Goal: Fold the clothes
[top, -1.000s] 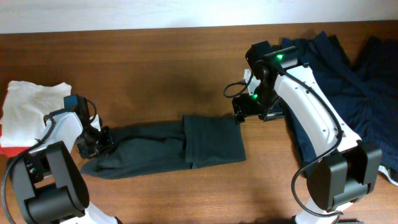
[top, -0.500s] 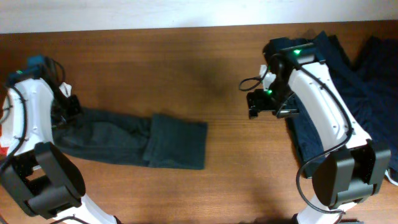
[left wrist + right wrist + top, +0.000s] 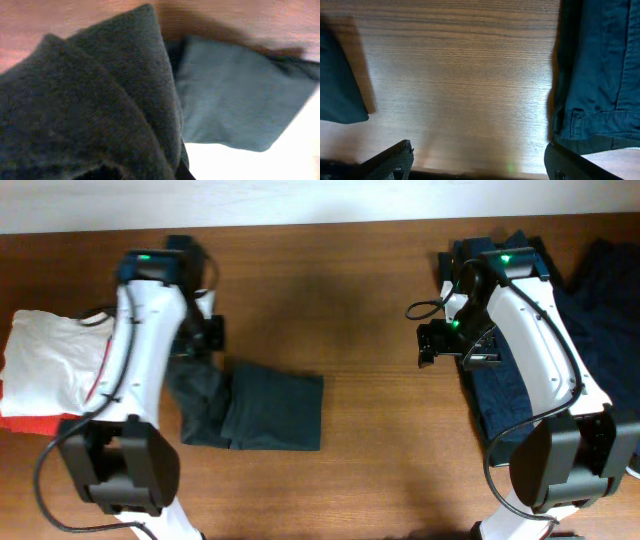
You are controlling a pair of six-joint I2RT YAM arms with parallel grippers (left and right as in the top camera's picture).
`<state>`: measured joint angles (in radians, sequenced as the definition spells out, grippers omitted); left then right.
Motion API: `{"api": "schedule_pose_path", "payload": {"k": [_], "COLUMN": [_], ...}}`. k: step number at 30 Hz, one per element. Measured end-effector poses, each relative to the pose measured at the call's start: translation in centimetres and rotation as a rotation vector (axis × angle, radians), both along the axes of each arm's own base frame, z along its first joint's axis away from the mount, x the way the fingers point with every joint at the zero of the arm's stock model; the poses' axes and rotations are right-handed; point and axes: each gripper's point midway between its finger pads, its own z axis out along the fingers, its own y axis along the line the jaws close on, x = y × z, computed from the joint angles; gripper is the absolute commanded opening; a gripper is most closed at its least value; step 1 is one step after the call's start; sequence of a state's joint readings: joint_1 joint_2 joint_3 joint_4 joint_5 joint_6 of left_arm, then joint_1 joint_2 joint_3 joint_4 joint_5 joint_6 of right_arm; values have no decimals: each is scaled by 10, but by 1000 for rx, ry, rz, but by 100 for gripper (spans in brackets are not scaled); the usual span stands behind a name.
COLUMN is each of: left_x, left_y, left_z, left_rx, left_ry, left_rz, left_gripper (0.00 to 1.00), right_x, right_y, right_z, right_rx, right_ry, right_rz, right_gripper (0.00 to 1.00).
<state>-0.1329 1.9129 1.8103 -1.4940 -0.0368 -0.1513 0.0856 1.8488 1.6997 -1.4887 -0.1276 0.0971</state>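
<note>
The wooden surface (image 3: pixel 350 270) carries all items. A navy-blue garment (image 3: pixel 600 320) lies crumpled at its right edge. The black T-shirt (image 3: pixel 275 412) sits left of centre. Its folded part lies flat with the long axis left to right, and its left end rises toward the left tool (image 3: pixel 205 338). A folded white piece (image 3: pixel 50 355) lies at far left. The left tool is clamped on the T-shirt fabric. The right tool (image 3: pixel 433 345) stands wide apart, holding nothing, above bare surface beside the navy-blue garment.
</note>
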Motion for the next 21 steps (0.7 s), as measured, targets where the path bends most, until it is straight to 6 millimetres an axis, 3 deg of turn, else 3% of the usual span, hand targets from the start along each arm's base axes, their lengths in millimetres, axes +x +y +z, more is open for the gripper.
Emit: {"api": "schedule_pose_path", "payload": {"k": [3, 6, 10, 12, 16, 21], "left_x": [-4, -8, -12, -13, -17, -28], "left_y": [-36, -58, -72, -76, -85, -113], "left_z": [0, 0, 0, 0, 0, 0], "left_rx": [-5, -5, -2, -2, -8, -75], "left_ry": [-10, -16, -17, -18, -16, 3], "left_rz": [-78, -125, -155, -161, -176, -224], "left_gripper": [5, 5, 12, 26, 41, 43], "right_x": [0, 0, 0, 0, 0, 0], "right_y": [0, 0, 0, 0, 0, 0], "right_z": [0, 0, 0, 0, 0, 0], "right_rx": [0, 0, 0, 0, 0, 1], "right_ry": [0, 0, 0, 0, 0, -1], "right_rz": [2, 3, 5, 5, 6, 8], "right_gripper": [87, 88, 87, 87, 87, 92]}}
